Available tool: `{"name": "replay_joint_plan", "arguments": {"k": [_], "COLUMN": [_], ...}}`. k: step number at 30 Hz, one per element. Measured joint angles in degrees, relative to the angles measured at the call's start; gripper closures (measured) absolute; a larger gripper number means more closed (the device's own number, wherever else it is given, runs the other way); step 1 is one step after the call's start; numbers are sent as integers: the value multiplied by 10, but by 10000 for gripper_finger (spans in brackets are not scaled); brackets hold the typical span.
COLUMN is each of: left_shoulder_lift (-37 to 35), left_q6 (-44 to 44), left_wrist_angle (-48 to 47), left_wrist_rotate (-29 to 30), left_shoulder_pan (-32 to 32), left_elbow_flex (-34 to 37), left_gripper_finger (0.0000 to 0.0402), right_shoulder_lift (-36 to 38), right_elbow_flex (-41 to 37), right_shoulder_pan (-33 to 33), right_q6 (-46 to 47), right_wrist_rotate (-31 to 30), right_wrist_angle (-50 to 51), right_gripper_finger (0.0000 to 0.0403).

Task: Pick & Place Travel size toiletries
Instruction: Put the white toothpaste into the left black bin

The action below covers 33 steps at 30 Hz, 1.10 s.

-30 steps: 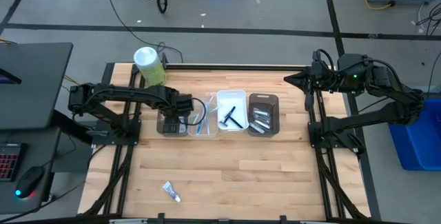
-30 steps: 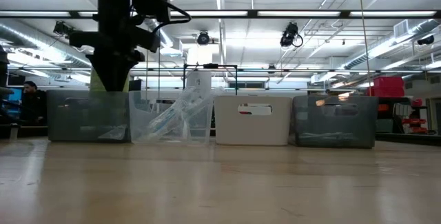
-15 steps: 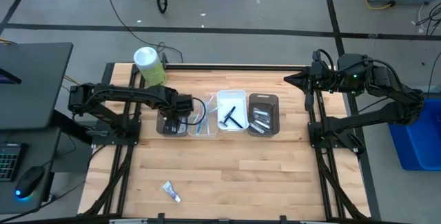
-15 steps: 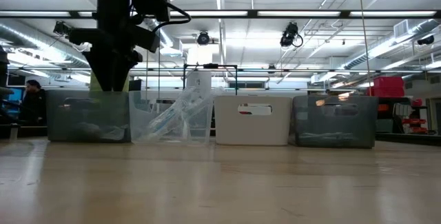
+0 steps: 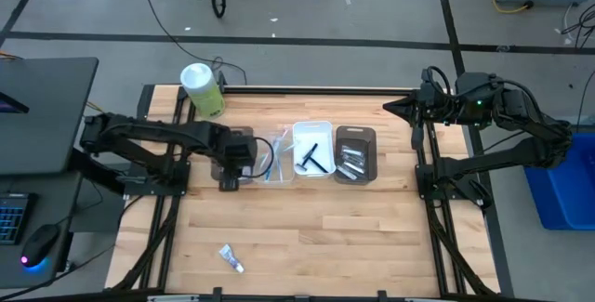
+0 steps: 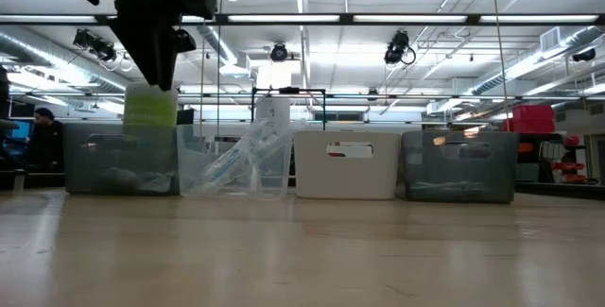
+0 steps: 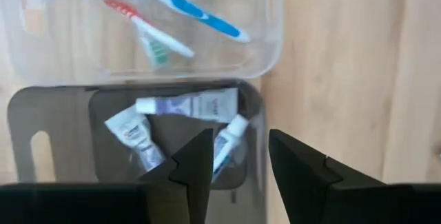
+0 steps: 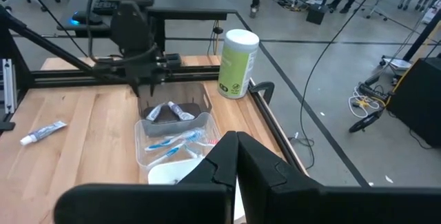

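My left gripper (image 5: 229,174) (image 6: 161,78) hangs open above the left dark tray (image 7: 41,114) (image 6: 118,161), fingers pointing down and holding nothing. That tray holds three small toothpaste tubes (image 7: 186,105). The clear tray (image 5: 271,158) beside it holds toothbrushes (image 7: 196,14). A white tray (image 5: 313,149) holds a black razor (image 5: 310,156), and the right dark tray (image 5: 355,154) holds silvery tubes. One more tube (image 5: 231,257) lies flat on the table near its near edge. My right gripper (image 5: 398,107) (image 8: 236,156) is shut, waiting at the far right corner.
A green-white canister (image 5: 203,88) (image 8: 238,62) stands at the table's far left corner. The four trays sit in a row across the middle. Bare wood (image 5: 325,237) spreads between the trays and the near edge. A person (image 6: 43,142) shows in the room behind.
My left gripper has risen out of the left dark tray, where it reached in a second ago, and has drawn back a little toward the table's left and near edges. The tubes stay lying in the tray.
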<state>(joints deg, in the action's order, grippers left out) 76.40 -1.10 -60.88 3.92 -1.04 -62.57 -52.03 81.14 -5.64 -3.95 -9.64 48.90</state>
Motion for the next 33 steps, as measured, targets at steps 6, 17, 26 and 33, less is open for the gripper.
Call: {"name": "replay_joint_plan", "arguments": {"k": [6,17,26,33], "left_shoulder_lift": [-10,-8,19,66], "left_q6": [-51,-85,-113,-120], "left_wrist_angle": [18,120,179,202], "left_wrist_rotate": [-29,-41,-40,-36], "left_shoulder_pan": [-58,-232,-322,-357], "left_elbow_flex": [0,0,1,1], "left_gripper_finger": [260,261,261,249], "right_shoulder_lift": [0,0,0,0], "right_elbow_flex": [0,0,0,0], "right_shoulder_pan": [0,0,0,0], "right_q6": [0,0,0,0], "right_wrist_rotate": [0,-1,-2,-4], "right_wrist_angle": [0,-1,-1,0], "right_gripper_finger": [389,389,389,389]}}
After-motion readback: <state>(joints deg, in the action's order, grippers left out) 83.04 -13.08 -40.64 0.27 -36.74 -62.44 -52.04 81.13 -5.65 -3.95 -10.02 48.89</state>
